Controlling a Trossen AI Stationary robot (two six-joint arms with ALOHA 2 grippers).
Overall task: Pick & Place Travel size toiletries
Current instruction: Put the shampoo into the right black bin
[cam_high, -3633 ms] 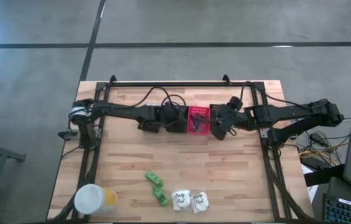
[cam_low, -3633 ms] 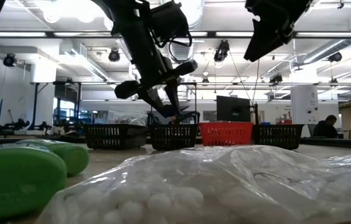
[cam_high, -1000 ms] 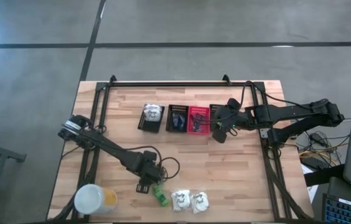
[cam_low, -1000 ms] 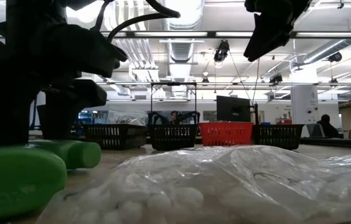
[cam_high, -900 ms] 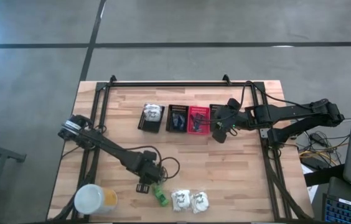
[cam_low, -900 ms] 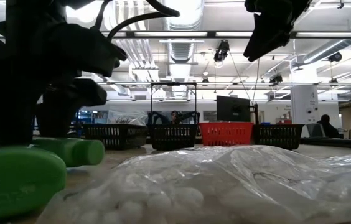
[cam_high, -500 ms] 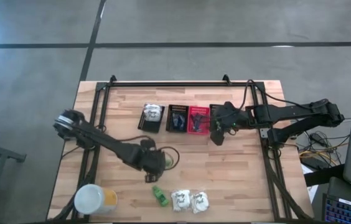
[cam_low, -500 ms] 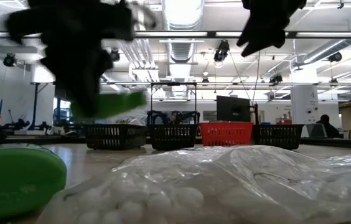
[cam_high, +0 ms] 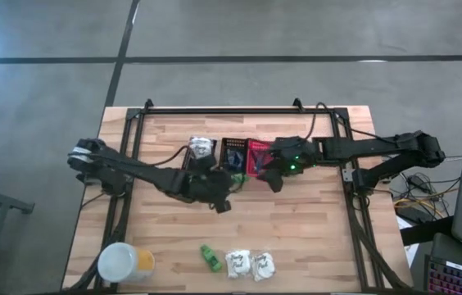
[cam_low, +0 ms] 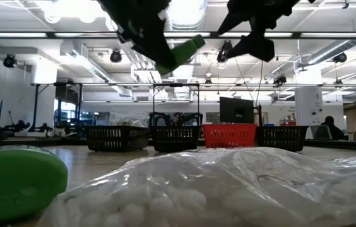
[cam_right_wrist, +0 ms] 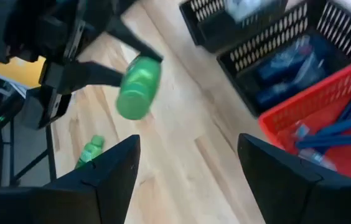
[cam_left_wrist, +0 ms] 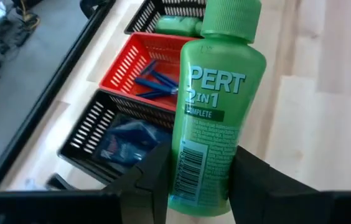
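Observation:
My left gripper [cam_left_wrist: 203, 160] is shut on a small green bottle [cam_left_wrist: 216, 106] and holds it high above the table's middle, just short of the row of baskets [cam_high: 219, 200]. The low view shows that bottle [cam_low: 181, 53] tilted in the air. A second green bottle [cam_high: 209, 256] lies on its side near the front edge, beside two white crinkly packets [cam_high: 237, 264] [cam_high: 264, 265]. My right gripper [cam_right_wrist: 191, 180] hovers open over the red basket [cam_high: 258, 156], with nothing between its fingers. My left gripper pinches the bottle's lower body near the base [cam_left_wrist: 185, 171] between its two fingers, one on each side. The fingers run along the bottle, and its cap [cam_left_wrist: 230, 18] points away from the gripper. The bottle is lifted clear of the table, tilted with the cap end higher.
Several mesh baskets stand in a row at the back: one black with a white packet [cam_high: 201, 152], one black with dark items [cam_left_wrist: 110, 137], a red one with blue razors [cam_left_wrist: 154, 84], one black holding a green bottle [cam_left_wrist: 178, 25]. A yellow container with a white lid [cam_high: 124, 264] stands front left.
My left gripper has lifted one green bottle off the table near the front edge and carried it up and toward the far edge, to just before the baskets, turning as it went. The other green bottle stayed where it lay. My right gripper has shifted slightly toward the table's left and turned.

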